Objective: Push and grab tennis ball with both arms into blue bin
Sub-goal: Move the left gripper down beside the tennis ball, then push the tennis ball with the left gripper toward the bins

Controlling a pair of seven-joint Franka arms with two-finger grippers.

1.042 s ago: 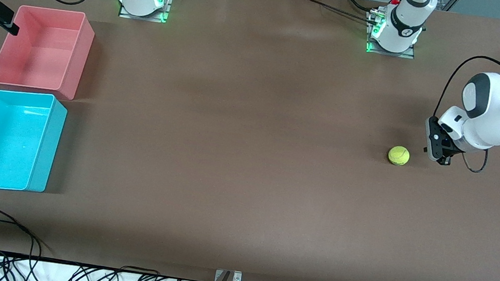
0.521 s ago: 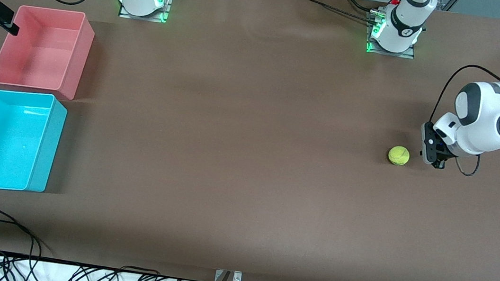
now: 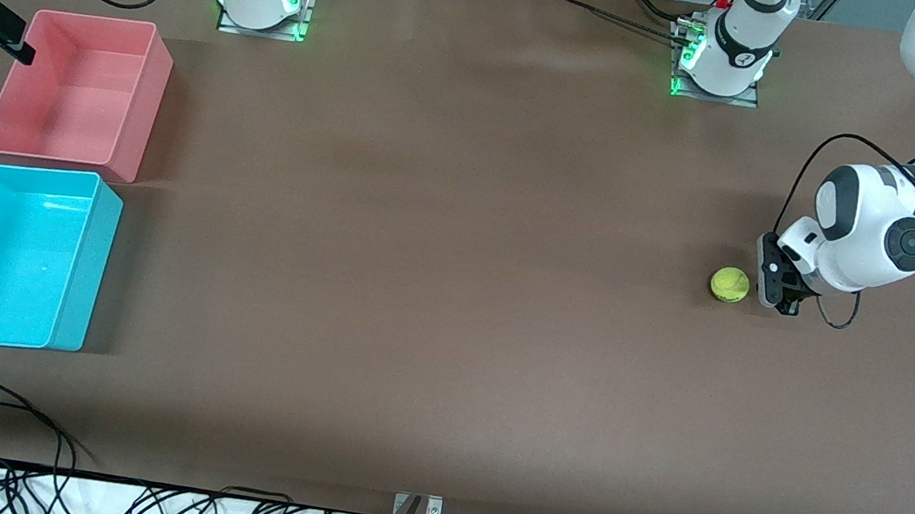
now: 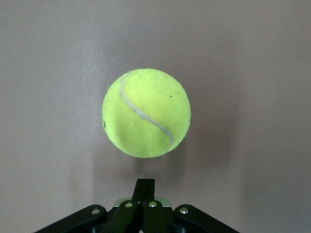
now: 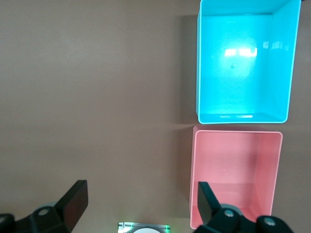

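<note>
Two tools at work: left tool (image 3: 776, 289), fingers pressed together and holding nothing, now drawn in just beside the tennis ball (image 3: 730, 284), ready to push. Ball unmoved, well apart from blue bin (image 3: 86, 264). Right tool (image 5: 138, 206) spread wide, waiting over pink bin (image 3: 139, 109).
</note>
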